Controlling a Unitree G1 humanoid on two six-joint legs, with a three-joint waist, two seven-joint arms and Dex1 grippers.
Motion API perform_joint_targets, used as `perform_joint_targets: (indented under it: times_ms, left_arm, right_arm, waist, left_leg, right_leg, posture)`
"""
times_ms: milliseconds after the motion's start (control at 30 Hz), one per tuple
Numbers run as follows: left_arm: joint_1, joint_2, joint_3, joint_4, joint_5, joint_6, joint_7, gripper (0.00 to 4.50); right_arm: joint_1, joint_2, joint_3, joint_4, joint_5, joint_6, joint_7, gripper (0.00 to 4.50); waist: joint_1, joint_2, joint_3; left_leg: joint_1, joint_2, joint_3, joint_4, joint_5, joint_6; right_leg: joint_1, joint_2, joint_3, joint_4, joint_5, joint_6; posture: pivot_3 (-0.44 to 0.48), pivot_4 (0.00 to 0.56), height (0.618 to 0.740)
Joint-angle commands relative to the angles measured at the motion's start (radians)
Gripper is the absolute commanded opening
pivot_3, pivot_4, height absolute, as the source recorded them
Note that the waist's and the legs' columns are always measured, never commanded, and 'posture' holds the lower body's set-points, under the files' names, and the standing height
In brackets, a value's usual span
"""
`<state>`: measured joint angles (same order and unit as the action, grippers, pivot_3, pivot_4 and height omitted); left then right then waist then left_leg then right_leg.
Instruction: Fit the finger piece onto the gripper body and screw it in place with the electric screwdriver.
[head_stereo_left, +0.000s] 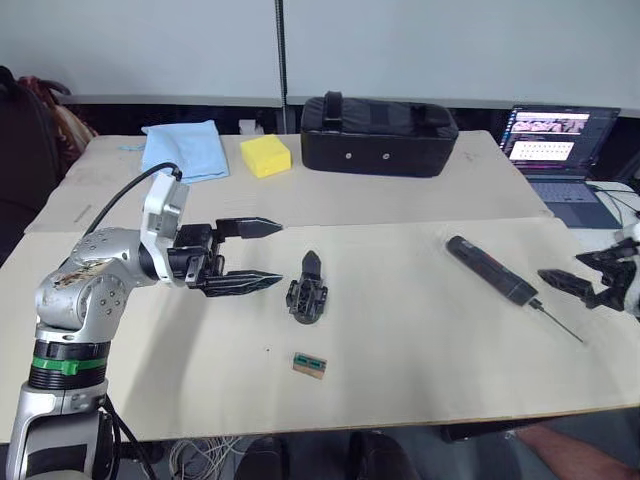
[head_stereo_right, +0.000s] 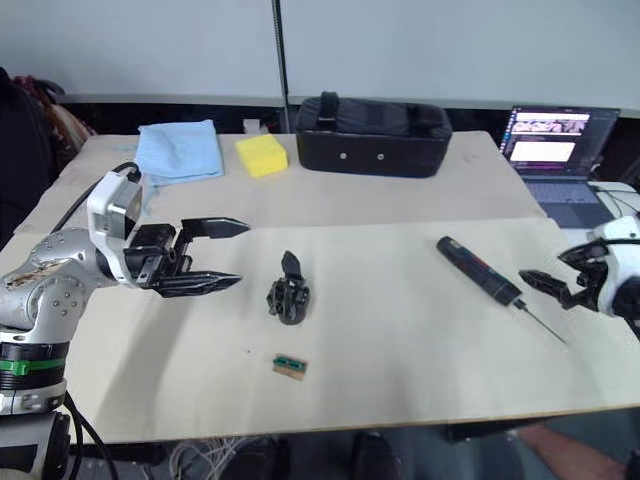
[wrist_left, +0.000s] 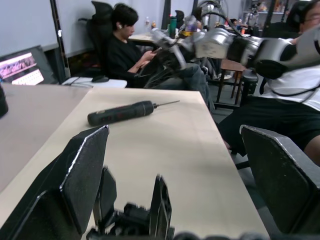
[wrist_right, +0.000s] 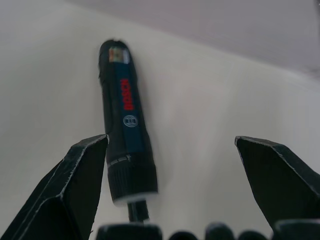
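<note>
Gripper body (head_stereo_left: 307, 296) mid-table; left claw (head_stereo_left: 262, 255) released just left. Screwdriver (head_stereo_left: 492, 272) right, right claw (head_stereo_right: 553, 285) released near bit. Best: straddle, clench squarely.

The electric screwdriver (wrist_right: 125, 145) bears red "BOSCH" lettering above a round logo.

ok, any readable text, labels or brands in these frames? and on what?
"BOSCH", red letters running along the screwdriver barrel, with a round logo below it.
Coloured label near the screwdriver's butt end: too blurred to read.
White marks on its collar: too small to read.
Laptop screen: rows of text, too small to read.
Small green tag on the table: nothing readable.
</note>
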<state>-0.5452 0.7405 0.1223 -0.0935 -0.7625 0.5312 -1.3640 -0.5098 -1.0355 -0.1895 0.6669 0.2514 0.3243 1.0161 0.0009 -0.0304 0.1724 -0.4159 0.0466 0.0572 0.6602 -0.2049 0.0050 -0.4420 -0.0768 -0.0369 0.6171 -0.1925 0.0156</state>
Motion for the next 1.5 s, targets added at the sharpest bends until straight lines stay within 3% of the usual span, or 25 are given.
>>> perform_joint_targets:
  times_ms: [33,233,333,500,600,767,900,967,1100,1233,1433,1500]
  left_arm:
    - [0.02,0.016,0.022,-0.047,-0.007,-0.004,0.006,4.47]
    - [0.083,0.033,0.055,-0.115,-0.027,0.013,0.04,4.47]
    - [0.101,0.043,0.064,-0.13,-0.032,0.016,0.045,4.5]
    - [0.122,0.056,0.064,-0.137,-0.027,0.006,0.038,4.5]
    - [0.134,0.056,0.064,-0.137,-0.018,-0.009,0.036,4.5]
    - [0.155,0.056,0.07,-0.127,0.0,-0.05,0.024,4.5]
    - [0.207,0.081,0.064,-0.089,0.055,-0.143,-0.055,4.5]
    - [0.225,0.079,0.066,-0.059,0.075,-0.188,-0.078,4.5]
    - [0.244,0.077,0.048,-0.004,0.118,-0.263,-0.122,4.5]
    - [0.24,0.066,0.037,0.013,0.128,-0.287,-0.129,4.5]
    - [0.247,0.058,0.026,0.007,0.132,-0.288,-0.129,4.5]
    - [0.244,0.056,0.021,0.013,0.139,-0.287,-0.121,4.5]
  right_arm:
    - [-0.142,0.013,0.115,0.204,-0.122,-0.062,0.052,4.5]
    - [-0.278,0.07,0.214,0.427,-0.238,-0.188,0.073,4.5]
    - [-0.289,0.092,0.228,0.466,-0.253,-0.222,0.137,3.67]
    - [-0.301,0.117,0.199,0.5,-0.253,-0.301,0.11,1.94]
    - [-0.302,0.103,0.166,0.498,-0.237,-0.372,0.071,1.91]
    - [-0.25,0.069,0.105,0.35,-0.156,-0.381,0.206,1.91]
    - [0.015,0.038,0.048,-0.159,-0.033,-0.194,0.285,1.91]
    - [0.163,0.035,0.029,-0.422,-0.001,-0.086,0.246,1.91]
    - [0.344,0.071,0.017,-0.743,0.017,0.091,0.125,1.91]
    - [0.443,0.1,0.064,-0.843,-0.008,0.102,0.088,1.91]
    - [0.463,0.121,0.097,-0.85,0.004,0.156,0.055,1.91]
    - [0.459,0.1,0.112,-0.84,0.006,0.158,0.085,2.97]
  waist:
    - [0.0,0.0,0.0]
    - [-0.008,-0.001,0.0]
    - [-0.006,-0.001,0.0]
    - [-0.012,0.0,0.0]
    - [-0.015,0.0,0.0]
    - [-0.015,0.0,0.0]
    - [-0.013,0.001,0.0]
    - [-0.009,0.001,-0.001]
    - [-0.005,0.001,-0.001]
    - [0.005,0.001,-0.001]
    - [0.01,0.001,-0.001]
    - [0.01,0.001,-0.001]
  left_leg:
    - [-0.001,0.0,0.0,0.0,0.0,0.001]
    - [-0.003,-0.002,0.002,0.001,-0.003,0.003]
    - [-0.002,-0.003,0.002,0.002,-0.002,0.003]
    - [0.002,-0.003,0.004,0.003,-0.001,0.002]
    - [0.003,-0.003,0.005,0.003,-0.001,0.002]
    - [0.003,-0.003,0.008,0.002,-0.001,0.002]
    - [0.003,-0.002,0.008,0.001,-0.001,0.002]
    - [0.003,-0.001,0.008,0.0,-0.001,0.002]
    - [0.003,0.001,0.009,0.001,-0.001,0.001]
    - [0.003,0.0,0.01,0.002,0.0,0.0]
    - [0.002,0.0,0.011,0.003,0.0,0.0]
    - [0.002,0.0,0.011,0.003,0.0,0.001]
  right_leg:
    - [0.0,0.0,0.0,-0.002,0.001,0.002]
    - [0.001,-0.001,0.003,-0.008,0.004,0.004]
    - [0.002,-0.001,0.005,-0.007,0.002,0.006]
    - [0.004,0.0,0.01,-0.005,0.002,0.001]
    - [0.003,0.001,0.012,-0.004,0.003,0.002]
    - [0.002,0.001,0.016,-0.004,0.007,0.009]
    - [0.001,0.002,0.017,-0.004,0.007,0.01]
    - [0.0,0.002,0.016,-0.004,0.007,0.01]
    - [-0.001,0.003,0.016,-0.003,0.008,0.008]
    - [0.0,0.001,0.017,-0.003,0.005,0.002]
    - [-0.001,0.002,0.018,-0.004,0.005,0.002]
    - [-0.001,0.002,0.018,-0.004,0.005,0.002]
  posture:
    - [0.0,0.15,0.74]
    - [0.0,0.15,0.74]
    - [0.0,0.15,0.74]
    - [0.0,0.15,0.74]
    - [0.0,0.15,0.74]
    - [0.0,0.15,0.74]
    - [0.0,0.15,0.74]
    - [0.0,0.15,0.74]
    - [0.0,0.15,0.74]
    - [0.0,0.15,0.74]
    - [0.0,0.15,0.74]
    - [0.0,0.15,0.74]
